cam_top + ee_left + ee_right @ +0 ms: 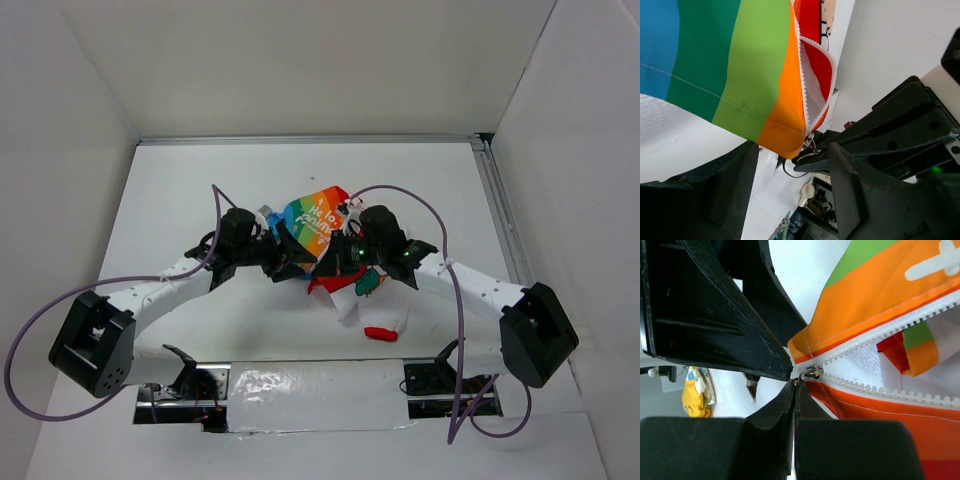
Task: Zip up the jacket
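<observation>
The jacket (318, 222) hangs bunched between both arms at mid-table, rainbow panel up and a red cuff (381, 332) lying toward the near edge. My right gripper (796, 382) is shut on the metal zipper pull just below the slider (812, 372), which sits at the bottom end of the open white zipper teeth. In the top view the right gripper (337, 258) is beside my left gripper (290, 255). My left gripper (795, 150) has its fingers apart, with the jacket's orange bottom corner (782, 140) between the tips and the slider (810, 141) next to it.
A shiny foil strip (310, 385) runs along the near edge between the arm bases. White walls enclose the table, and a metal rail (500, 210) runs along its right side. Purple cables loop over both arms.
</observation>
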